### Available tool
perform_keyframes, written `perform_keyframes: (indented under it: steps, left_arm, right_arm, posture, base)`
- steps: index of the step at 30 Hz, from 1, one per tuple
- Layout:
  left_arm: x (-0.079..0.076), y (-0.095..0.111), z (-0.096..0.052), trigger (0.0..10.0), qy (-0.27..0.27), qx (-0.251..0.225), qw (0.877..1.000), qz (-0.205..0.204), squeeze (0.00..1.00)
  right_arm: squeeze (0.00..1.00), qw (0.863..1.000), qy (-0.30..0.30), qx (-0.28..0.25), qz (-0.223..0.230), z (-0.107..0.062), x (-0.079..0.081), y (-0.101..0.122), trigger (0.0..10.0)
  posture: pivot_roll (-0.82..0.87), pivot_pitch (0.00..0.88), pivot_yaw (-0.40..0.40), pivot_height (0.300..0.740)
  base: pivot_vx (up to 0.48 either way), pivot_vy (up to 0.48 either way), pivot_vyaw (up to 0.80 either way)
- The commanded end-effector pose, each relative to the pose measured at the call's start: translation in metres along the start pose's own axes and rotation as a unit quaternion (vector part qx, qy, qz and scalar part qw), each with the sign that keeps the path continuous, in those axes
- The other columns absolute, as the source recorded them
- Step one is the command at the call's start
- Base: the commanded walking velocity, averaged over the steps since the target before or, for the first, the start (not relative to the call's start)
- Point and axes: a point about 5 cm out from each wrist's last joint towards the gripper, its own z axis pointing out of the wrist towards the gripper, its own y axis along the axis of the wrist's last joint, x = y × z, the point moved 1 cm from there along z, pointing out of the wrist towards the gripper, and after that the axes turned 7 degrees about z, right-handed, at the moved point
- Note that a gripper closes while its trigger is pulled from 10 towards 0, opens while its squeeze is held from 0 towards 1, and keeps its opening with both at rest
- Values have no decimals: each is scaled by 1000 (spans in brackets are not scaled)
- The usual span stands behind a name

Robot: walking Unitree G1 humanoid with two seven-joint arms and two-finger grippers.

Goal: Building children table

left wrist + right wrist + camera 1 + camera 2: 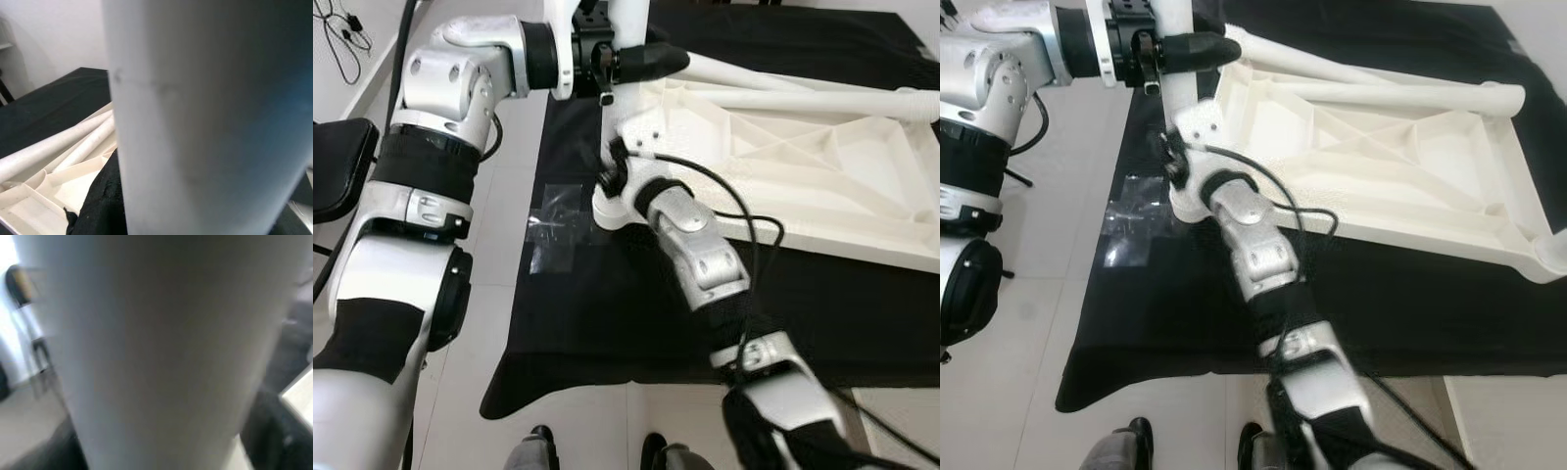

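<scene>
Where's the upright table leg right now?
The upright table leg stands at the near left corner of the upside-down white tabletop on the black cloth, with the left hand on it.

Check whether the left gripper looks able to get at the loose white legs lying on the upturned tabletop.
Probably not yet: the left gripper is occupied around an upright leg, though the loose legs lie uncovered beside it.

Pale tiled floor (509, 235), black cloth (607, 313), black chair (337, 166), white wall (54, 44)

Upturned table top (822, 166) lies on a cloth (607, 304) spread on a work table; two table legs (822, 98) rest across it; an upright leg (1175, 59) stands at its left corner.
</scene>
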Motion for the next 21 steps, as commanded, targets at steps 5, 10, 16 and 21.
perform_keyframes:
  steps: [5, 10, 16, 21]
  left_arm:
    - [-11, -3, 11, 0, -42, 11, 999, -1, 0]
    - [-13, -4, 11, 0, -44, 11, 999, -5, 0]
    - [-14, -4, 10, 0, -46, 14, 999, -5, 0]
    - [-14, -5, 11, 0, -46, 16, 999, -1, 0]
  right_arm:
    - [0, 989, 143, -19, 19, -3, -4, 16, 10000]
    - [0, 971, 236, -31, 38, -5, 1, 28, 10000]
    - [0, 948, 313, -27, 59, -5, 8, 25, 0]
    - [0, 942, 330, -24, 51, -4, 10, 23, 0]
  posture:
    - [146, 284, -47, 740]
    - [160, 300, -48, 740]
    - [169, 314, -45, 740]
    - [170, 317, -43, 740]
  base:
    - [0, 0, 0]
    - [0, 0, 0]
    - [0, 0, 0]
    - [0, 0, 0]
